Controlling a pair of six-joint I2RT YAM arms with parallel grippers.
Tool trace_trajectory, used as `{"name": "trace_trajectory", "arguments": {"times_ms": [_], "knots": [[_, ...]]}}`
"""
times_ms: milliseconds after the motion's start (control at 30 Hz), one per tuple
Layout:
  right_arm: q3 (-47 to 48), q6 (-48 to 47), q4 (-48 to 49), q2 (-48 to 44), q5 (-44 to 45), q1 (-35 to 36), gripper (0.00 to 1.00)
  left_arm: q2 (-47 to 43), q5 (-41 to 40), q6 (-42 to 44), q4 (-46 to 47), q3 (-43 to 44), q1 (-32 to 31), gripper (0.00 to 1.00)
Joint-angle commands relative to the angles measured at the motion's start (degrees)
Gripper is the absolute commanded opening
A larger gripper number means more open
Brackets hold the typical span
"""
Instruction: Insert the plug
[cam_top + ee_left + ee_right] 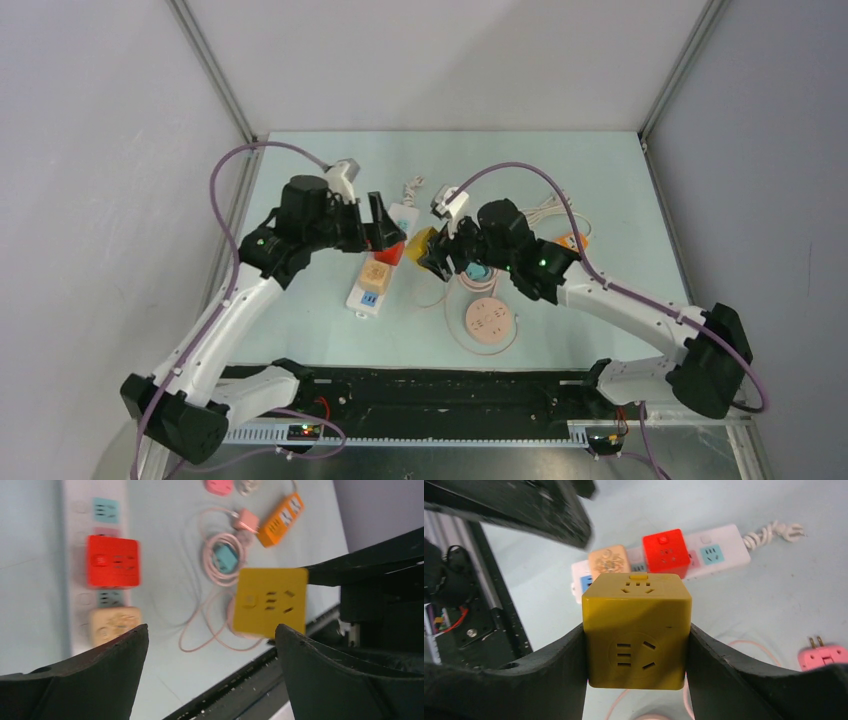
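The yellow cube plug (635, 607) is gripped off the desk (734, 595) by the right hand (636, 632).
It is clamped between both fingers, apart from the white power strip (75, 510), where a red cube (112, 561) and a beige cube (114, 624) are seated; the left hand (211, 630) is spread wide, empty.

A lab test cell: white panel walls (440, 60) enclose a pale table (600, 200).

Pale blue-green tabletop (600, 170); plain grey-white walls (440, 60) on three sides; metal corner posts (213, 75); even, soft light.
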Motion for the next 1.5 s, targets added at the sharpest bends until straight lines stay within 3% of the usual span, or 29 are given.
{"name": "trace_trajectory", "arguments": {"times_ms": [0, 300, 600, 900, 1033, 1133, 1233, 1267, 1300, 1333, 1467], "knots": [[-2.5, -1.3, 5.2, -4.7, -0.5, 3.2, 0.18, 2.6, 8.6, 1.9, 1.8, 5.4, -5.6, 1.00], [-6.0, -4.0, 8.6, -10.4, 2.7, 6.6, 0.20, 4.2, 14.7, -2.4, 5.5, 4.4, -8.6, 1.00], [-6.0, -4.7, 8.8, -12.6, 3.5, 6.9, 0.24, 2.9, 20.0, 3.0, 6.2, 0.6, -11.8, 0.99], [-6.0, -7.7, 8.7, -13.7, 5.7, 9.5, 0.27, 2.9, 23.6, 2.8, 6.3, 0.8, -12.0, 0.86], [-6.0, -8.8, 8.7, -13.4, 7.6, 10.4, 0.28, 3.1, 25.3, 3.0, 6.3, 0.1, -12.0, 0.74], [-6.0, -8.2, 9.0, -13.2, 8.7, 10.5, 0.33, 3.2, 25.9, 2.8, 6.3, -0.2, -12.0, 0.52], [-6.0, -7.2, 9.2, -13.1, 9.6, 10.7, 0.52, 3.2, 24.5, 2.7, 6.3, -0.1, -12.0, 0.25], [-6.0, -7.2, 9.0, -13.2, 9.6, 10.7, 0.65, 3.2, 23.9, 2.7, 6.3, 0.3, -12.0, 0.18], [-6.0, -7.1, 8.9, -13.2, 9.6, 11.0, 0.72, 3.2, 22.5, 2.8, 6.3, 0.4, -11.9, 0.06], [-6.0, -7.0, 8.9, -13.4, 9.7, 11.1, 0.83, 3.2, 21.6, 3.1, 6.3, 0.9, -11.9, 0.03], [-6.0, -3.9, 7.5, -15.9, 9.1, 11.5, 0.93, 3.5, 17.2, 5.4, 6.2, 2.5, -12.0, 0.00]]}}
